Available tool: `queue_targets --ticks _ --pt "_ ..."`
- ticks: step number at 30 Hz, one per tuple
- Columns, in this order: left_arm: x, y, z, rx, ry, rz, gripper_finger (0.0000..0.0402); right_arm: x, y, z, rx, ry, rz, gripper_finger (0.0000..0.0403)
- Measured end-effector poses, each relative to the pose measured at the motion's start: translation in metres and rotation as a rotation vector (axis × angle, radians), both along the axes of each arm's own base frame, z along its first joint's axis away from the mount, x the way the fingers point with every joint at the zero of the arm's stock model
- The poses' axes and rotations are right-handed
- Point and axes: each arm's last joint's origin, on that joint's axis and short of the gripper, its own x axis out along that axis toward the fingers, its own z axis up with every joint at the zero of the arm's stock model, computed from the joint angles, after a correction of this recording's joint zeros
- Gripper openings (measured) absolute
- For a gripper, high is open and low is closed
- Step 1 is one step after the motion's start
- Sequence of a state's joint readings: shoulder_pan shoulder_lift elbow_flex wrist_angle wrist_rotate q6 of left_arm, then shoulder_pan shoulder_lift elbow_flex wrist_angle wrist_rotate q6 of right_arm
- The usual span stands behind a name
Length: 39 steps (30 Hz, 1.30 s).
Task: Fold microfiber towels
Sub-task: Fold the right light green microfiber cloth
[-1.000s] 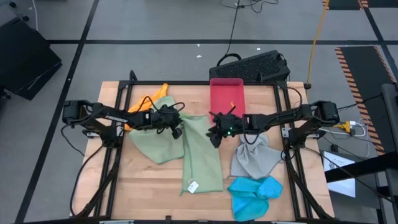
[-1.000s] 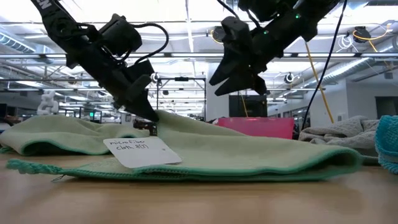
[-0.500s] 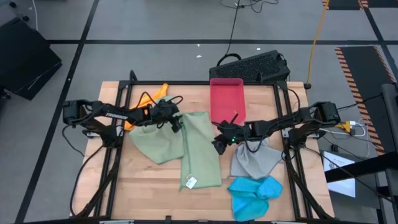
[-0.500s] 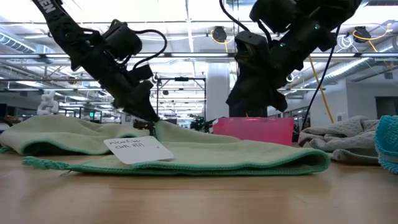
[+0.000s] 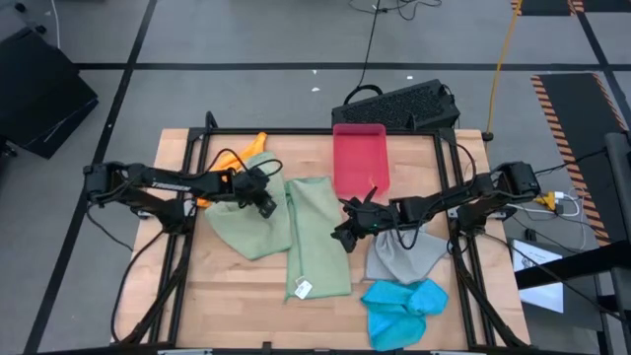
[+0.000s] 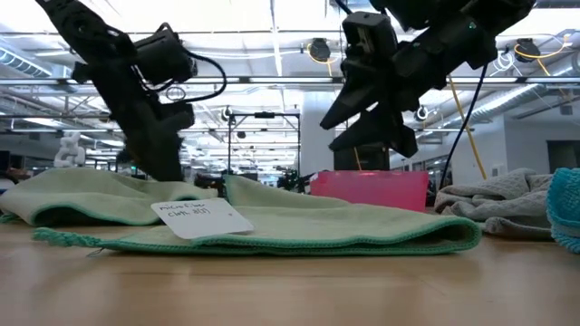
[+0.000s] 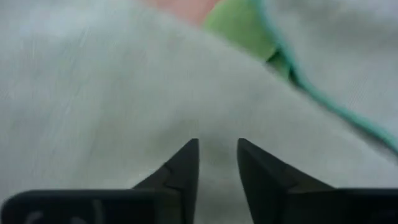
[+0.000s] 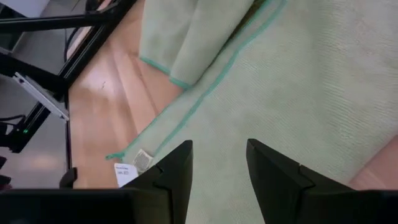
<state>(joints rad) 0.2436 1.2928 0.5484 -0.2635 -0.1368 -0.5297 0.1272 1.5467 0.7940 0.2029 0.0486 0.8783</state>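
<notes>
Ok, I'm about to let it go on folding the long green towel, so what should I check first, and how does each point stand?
1. Left claw empty: ok, open, nothing between its fingers.
2. Right claw empty: ok, open above the pale green towel.
3. Towel folded lengthwise, flat: ok.
4. Its white tag clear of the fold: ok, on top at the near end.
5. Second green towel clear of it: not ok, their edges meet.
6. Left claw off the cloth: cannot tell.
</notes>
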Motion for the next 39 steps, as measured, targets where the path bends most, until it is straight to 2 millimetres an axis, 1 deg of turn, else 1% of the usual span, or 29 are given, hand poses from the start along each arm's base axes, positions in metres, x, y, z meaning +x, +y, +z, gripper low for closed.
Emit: queue_targets --ticks 6,9,12,15,19,22,24,27,29,32,36,39 --pt "-0.012 -0.006 0.003 -0.116 0.046 0.067 0.0037 0.002 0.001 -0.006 -0.020 0.008 -0.020 0.0141" --pt "-0.019 -0.009 -0.005 -0.081 0.140 0.065 0.0007 0.007 0.000 -0.012 -0.019 -0.002 -0.026 0.0141" --pt "-0.025 -0.002 -0.021 -0.014 0.201 0.102 0.0008 0.012 0.000 -0.019 -0.017 -0.018 -0.028 0.0141" --pt "-0.032 0.007 -0.034 -0.009 0.250 0.122 0.0011 0.015 0.001 -0.024 -0.016 -0.024 -0.033 0.0141" --pt "-0.039 0.018 -0.039 0.049 0.299 0.123 0.0004 0.017 0.000 -0.028 -0.007 -0.014 -0.070 0.0141" --pt "-0.048 0.026 -0.039 0.111 0.376 0.178 0.0005 0.017 -0.001 -0.027 -0.008 -0.025 -0.095 0.0141" --pt "-0.047 0.032 -0.035 0.118 0.381 0.209 0.0006 0.017 0.000 -0.027 0.000 -0.024 -0.104 0.0140" --pt "-0.041 0.042 -0.025 0.117 0.349 0.244 0.0003 0.017 0.003 -0.029 0.017 -0.023 -0.137 0.0130" --pt "-0.033 0.047 -0.016 0.095 0.304 0.244 0.0003 0.016 0.006 -0.030 0.008 -0.018 -0.146 0.0121" --pt "-0.016 0.054 0.005 0.091 0.190 0.226 0.0009 0.020 0.008 -0.031 0.005 -0.016 -0.131 0.0106" --pt "0.002 0.053 0.028 0.041 0.089 0.121 0.0015 0.027 0.011 -0.037 0.036 0.010 -0.061 0.0086" --pt "0.015 0.046 0.047 -0.022 -0.013 -0.007 0.0010 0.035 0.015 -0.033 0.065 -0.005 -0.015 0.0075"
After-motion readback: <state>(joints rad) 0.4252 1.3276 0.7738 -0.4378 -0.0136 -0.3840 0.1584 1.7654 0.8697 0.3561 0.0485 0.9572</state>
